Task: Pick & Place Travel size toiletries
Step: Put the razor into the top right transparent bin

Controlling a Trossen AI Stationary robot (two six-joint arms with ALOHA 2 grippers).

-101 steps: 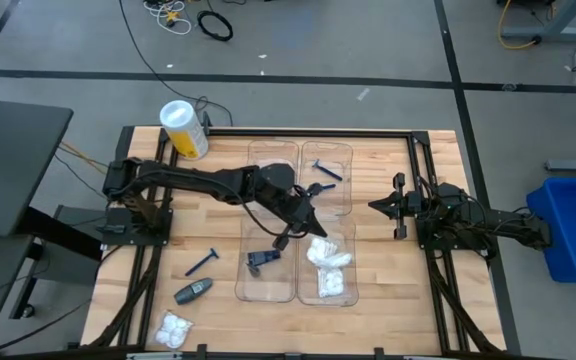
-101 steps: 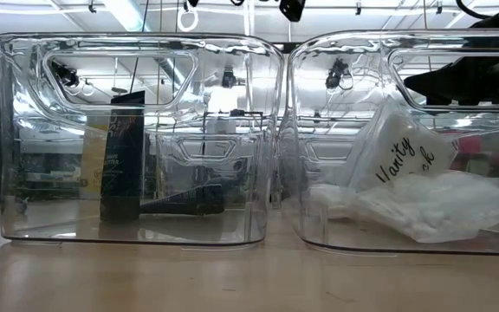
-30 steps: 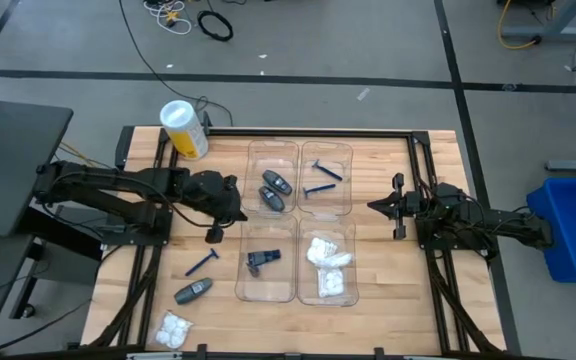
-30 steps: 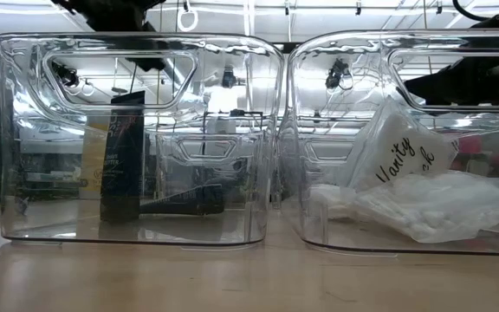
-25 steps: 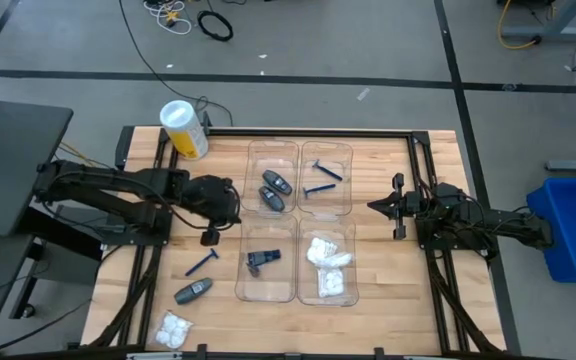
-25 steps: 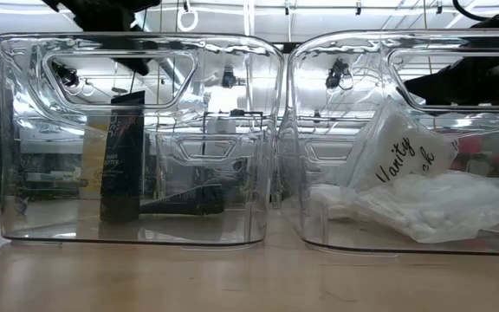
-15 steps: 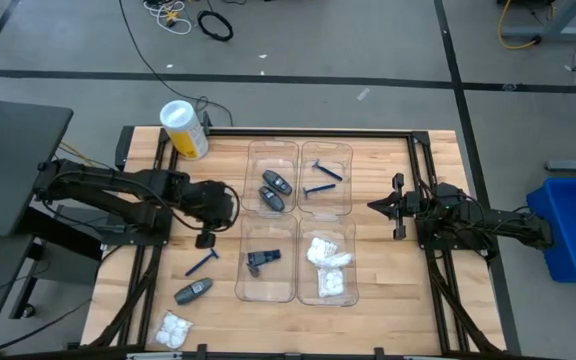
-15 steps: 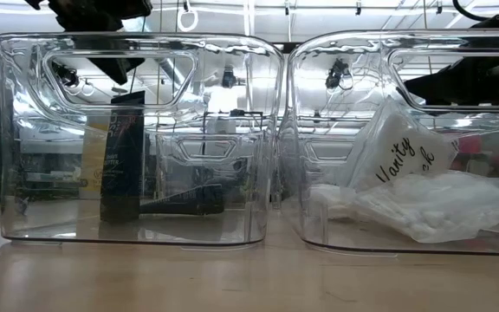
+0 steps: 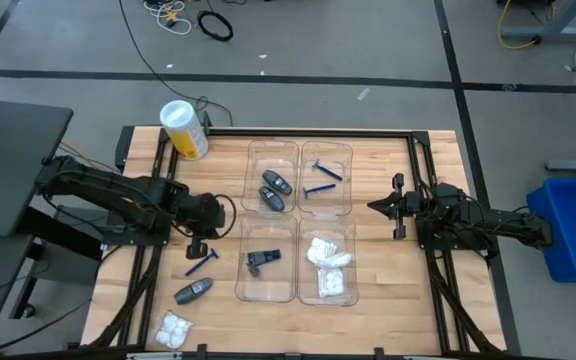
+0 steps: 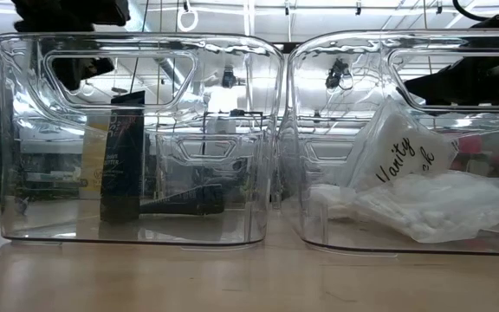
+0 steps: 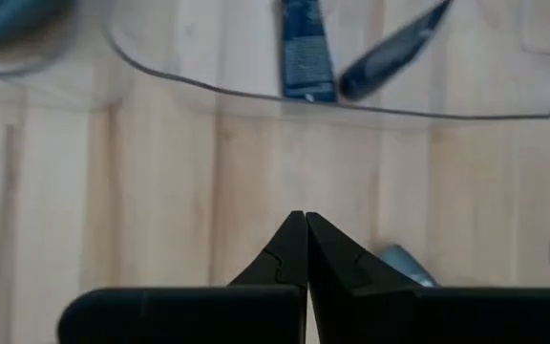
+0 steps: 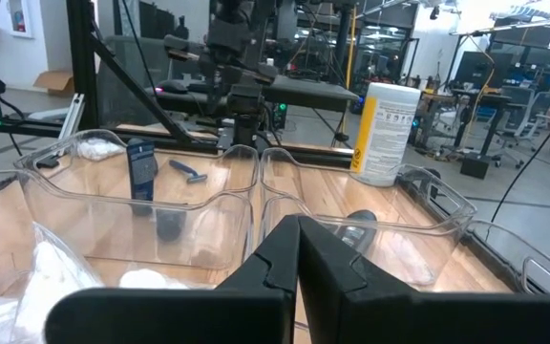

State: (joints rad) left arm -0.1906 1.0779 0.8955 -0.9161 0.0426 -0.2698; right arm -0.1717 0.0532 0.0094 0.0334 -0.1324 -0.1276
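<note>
Light wooden table (image 9: pixel 378 290), high view, read left to right.

Far left front corner: small white crinkly packet (image 9: pixel 174 328) lying on the bare wood. Just behind it, a dark grey oval tube (image 9: pixel 194 291), also loose on the table. Next, a thin blue razor (image 9: pixel 204 262) lying flat, outside the trays.

Left gripper (image 9: pixel 197 246) hangs over the table directly beside the head end of that razor. Its fingers are pressed together with no gap, as the left wrist view confirms (image 11: pixel 305 250), and nothing is between them. Contact with the razor cannot be judged from above.

Back left corner: big yellow-and-white cylinder (image 9: pixel 184 129), standing upright at the table edge.

Centre: four clear plastic compartment trays in a two-by-two block.
- Back left tray (image 9: pixel 252 152): two more dark grey oval tubes (image 9: pixel 274 190), side by side.
- Front left tray (image 9: pixel 241 283): dark flat packet and small dark cone piece (image 9: pixel 261 259). In the low view they stand behind the clear wall (image 10: pixel 125 156).
- Back right tray (image 9: pixel 346 160): two blue razors (image 9: pixel 323 180).
- Front right tray (image 9: pixel 353 262): pile of white crinkly packets (image 9: pixel 328 266), one marked "Vanity" in the low view (image 10: pixel 405 165).

Right: right gripper (image 9: pixel 377 207) waits above the table just past the trays, fingers fully together, empty.
</note>
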